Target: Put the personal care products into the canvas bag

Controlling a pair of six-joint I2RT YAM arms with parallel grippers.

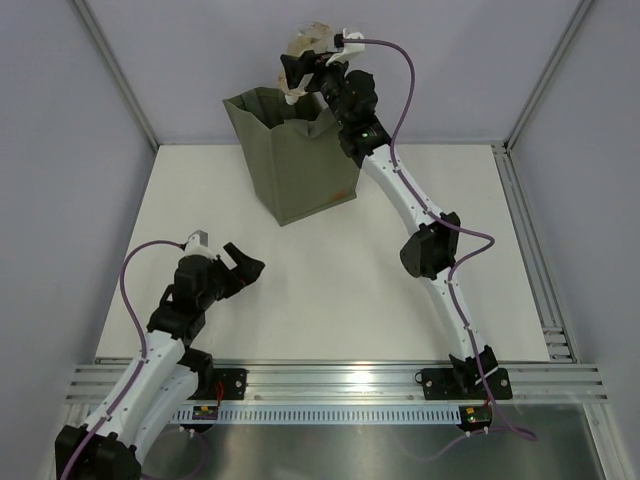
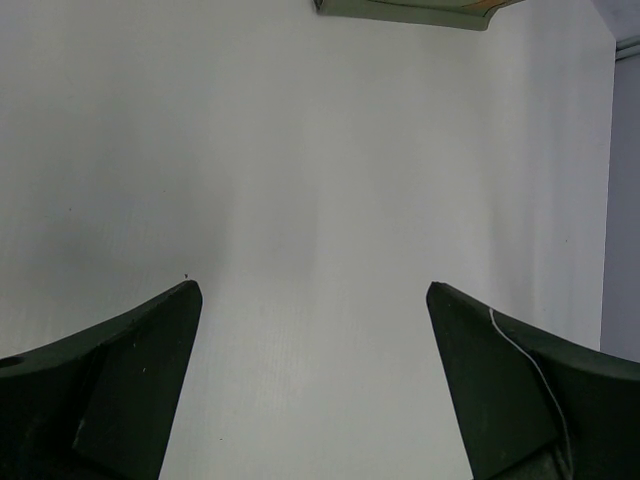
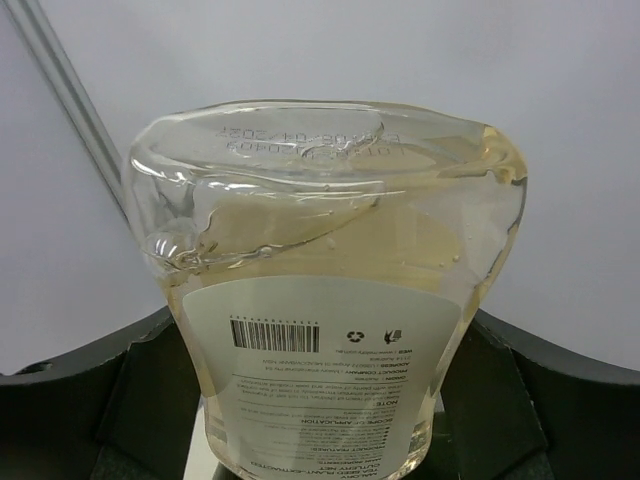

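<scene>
Step in hand: releasing one product into the canvas bag [image 1: 305, 175].

1. Check the grasp. The right gripper [image 1: 298, 68] sits at the top centre of the top view. Its fingers [image 3: 110, 390] pinch an amber-liquid bottle [image 3: 325, 280] by its sides, with the bottle's base turned toward the wrist camera. The bottle is clear of the bag and touches nothing else.

2. Check alignment. In the top view the bottle [image 1: 312, 38] appears just above the bag's far rim. I cannot tell from this view alone whether it is squarely over the mouth. I judge a short shift toward the middle of the opening is safer before release.

3. Lower before opening. The fabric walls are soft and one rim corner folds inward. I bring the bottle down inside the mouth, away from that fold, then part the fingers slowly.

4. Keep the other arm out of it. The left gripper [image 1: 240, 265] hangs at lower left over the bare table [image 1: 330, 290], well apart from the bag. Its fingers [image 2: 130, 370] are spread and hold nothing.
</scene>
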